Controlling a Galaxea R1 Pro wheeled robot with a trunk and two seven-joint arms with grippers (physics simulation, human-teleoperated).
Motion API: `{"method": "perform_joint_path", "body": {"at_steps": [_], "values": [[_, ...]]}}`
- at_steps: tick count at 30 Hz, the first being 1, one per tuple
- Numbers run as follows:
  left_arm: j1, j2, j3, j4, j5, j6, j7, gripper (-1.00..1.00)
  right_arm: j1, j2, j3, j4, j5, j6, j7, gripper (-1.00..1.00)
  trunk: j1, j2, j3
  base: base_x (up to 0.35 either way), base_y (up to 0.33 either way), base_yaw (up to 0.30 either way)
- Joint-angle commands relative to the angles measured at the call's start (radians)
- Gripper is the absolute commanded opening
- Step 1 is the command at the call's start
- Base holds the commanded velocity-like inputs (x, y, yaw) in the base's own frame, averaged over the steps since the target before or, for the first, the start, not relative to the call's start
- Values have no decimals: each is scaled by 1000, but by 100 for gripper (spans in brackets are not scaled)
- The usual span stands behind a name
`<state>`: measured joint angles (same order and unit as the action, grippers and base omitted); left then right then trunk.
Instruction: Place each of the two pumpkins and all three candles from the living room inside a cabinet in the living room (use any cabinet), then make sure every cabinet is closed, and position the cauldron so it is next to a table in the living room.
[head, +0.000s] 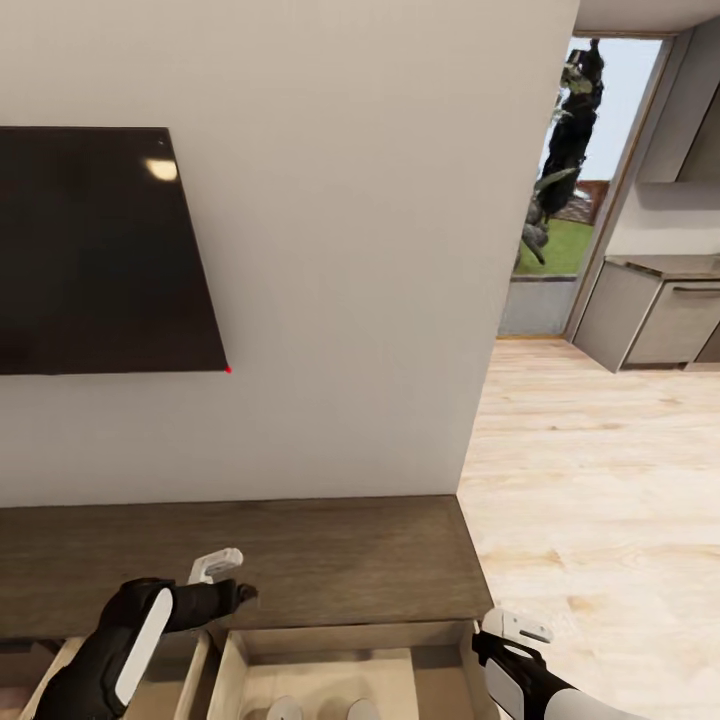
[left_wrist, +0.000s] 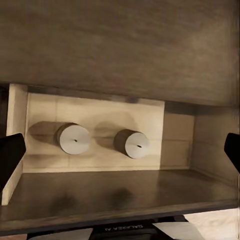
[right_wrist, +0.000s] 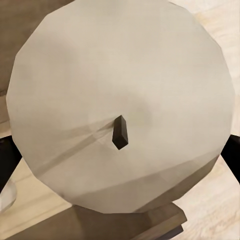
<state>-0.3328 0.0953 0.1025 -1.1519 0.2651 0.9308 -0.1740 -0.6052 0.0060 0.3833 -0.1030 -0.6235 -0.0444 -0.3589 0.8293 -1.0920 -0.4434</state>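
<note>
A dark TV hangs on a pale wall, a small red light at its lower corner. Light wood floor runs past the wall's edge to grey kitchen units and a window showing greenery.

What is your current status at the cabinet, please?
Left gripper open, empty, over the cabinet. Right gripper shut on third candle, beside the open drawer. Two candles already inside. Nothing in the way.
</note>
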Motion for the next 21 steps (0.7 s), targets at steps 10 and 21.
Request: {"method": "perform_joint_path", "body": {"at_steps": [10,21], "values": [[-2,-9,7,-204,133,66,-8,100,-1,7,8,3,-10,-3,58,-100,38,-71,-32,0,0,0],[0,-52,-25,-215,162,69,-9,100,-1,8,8,9,-10,0,169,-100,81,-148,-67,0,0,0]]}}
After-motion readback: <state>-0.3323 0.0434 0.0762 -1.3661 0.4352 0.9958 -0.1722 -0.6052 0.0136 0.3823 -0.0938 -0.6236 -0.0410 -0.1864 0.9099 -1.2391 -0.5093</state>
